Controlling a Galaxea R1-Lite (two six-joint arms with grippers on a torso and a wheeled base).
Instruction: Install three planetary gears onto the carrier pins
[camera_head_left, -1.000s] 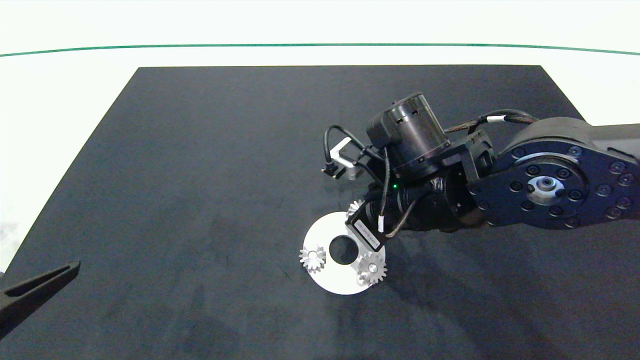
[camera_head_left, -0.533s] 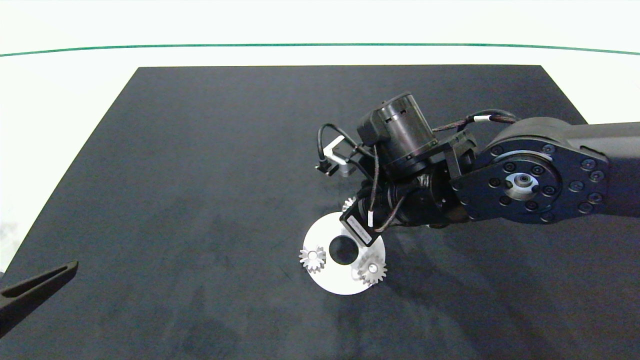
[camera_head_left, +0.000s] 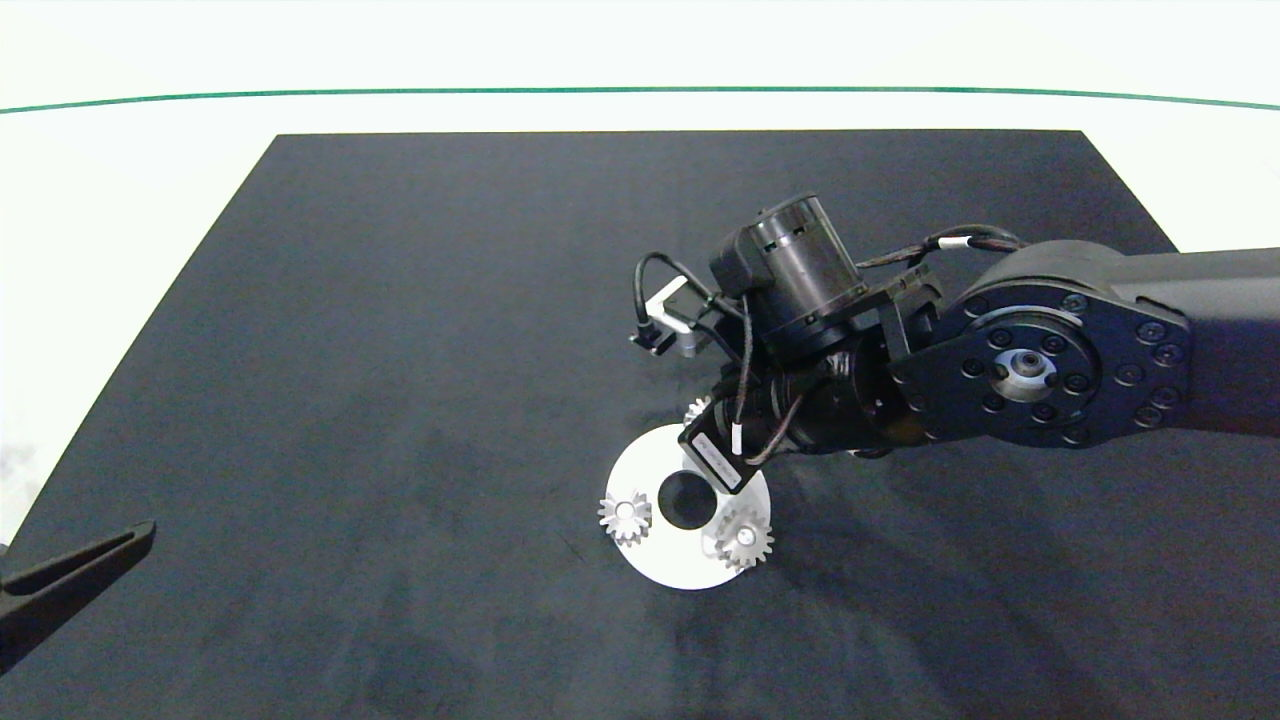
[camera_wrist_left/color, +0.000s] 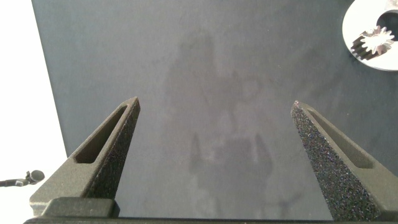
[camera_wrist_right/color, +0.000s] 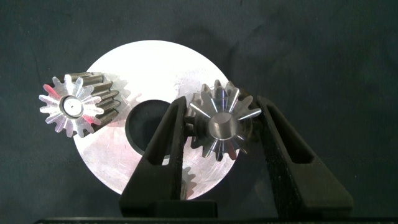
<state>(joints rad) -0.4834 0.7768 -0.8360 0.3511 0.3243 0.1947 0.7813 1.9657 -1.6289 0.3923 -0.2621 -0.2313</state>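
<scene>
The white carrier disc (camera_head_left: 662, 566) lies on the black mat. Two silver planetary gears (camera_head_left: 625, 516) (camera_head_left: 745, 541) sit on carrier pins, a white pin tip (camera_wrist_right/color: 69, 107) showing in a gear's centre hole. My right gripper (camera_wrist_right/color: 222, 101) is shut on a third gear (camera_wrist_right/color: 221, 127), its fingers pressing both sides of the teeth, over the disc's far edge (camera_head_left: 697, 410). The pin under that gear is hidden. Another seated gear is mostly covered by a finger (camera_wrist_right/color: 155, 162). My left gripper (camera_wrist_left/color: 215, 103) stays open at the mat's near left corner (camera_head_left: 75, 580), holding nothing.
The right arm (camera_head_left: 1030, 360) reaches in from the right and covers the disc's far right side. A black mat (camera_head_left: 400, 350) covers the white table, with a green line (camera_head_left: 640, 90) along the far edge.
The right arm has shifted slightly left with the gear in its grip, bringing it over the disc's far edge. The left gripper and the two seated gears have not moved.
</scene>
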